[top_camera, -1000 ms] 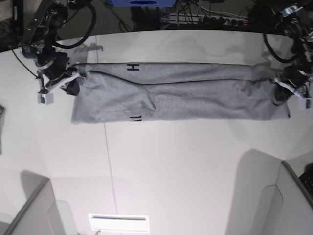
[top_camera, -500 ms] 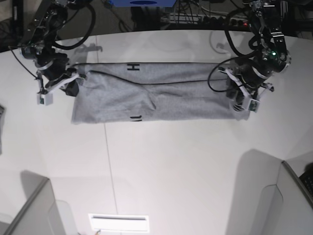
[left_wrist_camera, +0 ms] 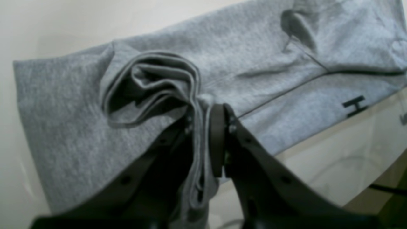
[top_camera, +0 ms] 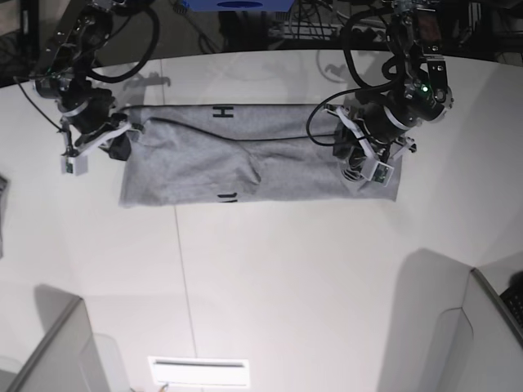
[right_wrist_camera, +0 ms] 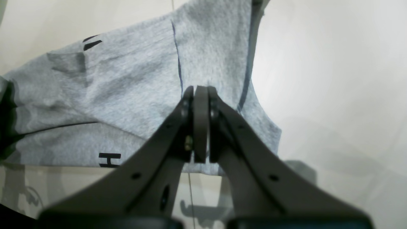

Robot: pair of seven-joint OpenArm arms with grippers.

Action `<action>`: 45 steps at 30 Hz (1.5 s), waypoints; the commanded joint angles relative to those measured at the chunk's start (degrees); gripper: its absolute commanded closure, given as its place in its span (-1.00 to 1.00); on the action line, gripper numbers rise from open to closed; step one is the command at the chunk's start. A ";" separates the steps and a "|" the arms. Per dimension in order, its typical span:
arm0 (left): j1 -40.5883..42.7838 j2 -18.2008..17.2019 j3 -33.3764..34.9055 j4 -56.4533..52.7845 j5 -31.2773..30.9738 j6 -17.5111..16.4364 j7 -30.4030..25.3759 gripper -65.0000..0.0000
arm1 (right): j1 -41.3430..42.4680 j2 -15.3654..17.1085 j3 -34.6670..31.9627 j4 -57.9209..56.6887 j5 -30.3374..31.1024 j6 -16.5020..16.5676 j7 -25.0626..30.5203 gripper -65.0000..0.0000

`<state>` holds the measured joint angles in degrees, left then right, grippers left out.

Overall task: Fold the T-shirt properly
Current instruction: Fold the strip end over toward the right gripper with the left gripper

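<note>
Base view: the T-shirt [top_camera: 245, 155] lies as a long grey band across the far half of the white surface [top_camera: 286, 286], one arm at each end.

The left gripper [left_wrist_camera: 203, 140] pinches a bunched stack of grey cloth layers between its pads, the fabric looping up in folds just beyond the tips, with a black "H" showing near the shirt's edge. The right gripper [right_wrist_camera: 200, 124] has its jaws pressed together over the other end of the shirt; whether a thin layer is caught between them I cannot tell. Black letter marks show at both long edges of the band.
</note>
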<state>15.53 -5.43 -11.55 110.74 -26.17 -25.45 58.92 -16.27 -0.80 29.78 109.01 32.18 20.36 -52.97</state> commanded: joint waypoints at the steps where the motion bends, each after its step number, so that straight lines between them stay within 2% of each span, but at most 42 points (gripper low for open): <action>1: -0.80 -0.15 0.78 1.13 -0.95 0.53 -1.20 1.00 | 0.14 0.49 0.15 0.75 0.91 -0.10 1.23 1.00; 4: -2.39 0.29 2.54 0.95 -1.04 1.67 -1.03 1.00 | 0.14 0.49 0.15 0.75 0.91 -0.10 1.23 1.00; 13: -4.50 3.28 3.24 0.60 -0.60 1.67 -0.85 1.00 | 0.14 0.49 0.15 0.75 0.91 -0.18 1.23 1.00; 45: -5.29 3.37 8.61 -1.60 -0.86 1.76 -0.76 1.00 | 0.14 0.14 0.15 0.75 0.91 -0.18 1.23 1.00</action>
<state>10.70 -2.22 -3.01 108.22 -25.91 -23.53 59.35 -16.40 -0.97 29.78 109.01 32.18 20.16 -52.95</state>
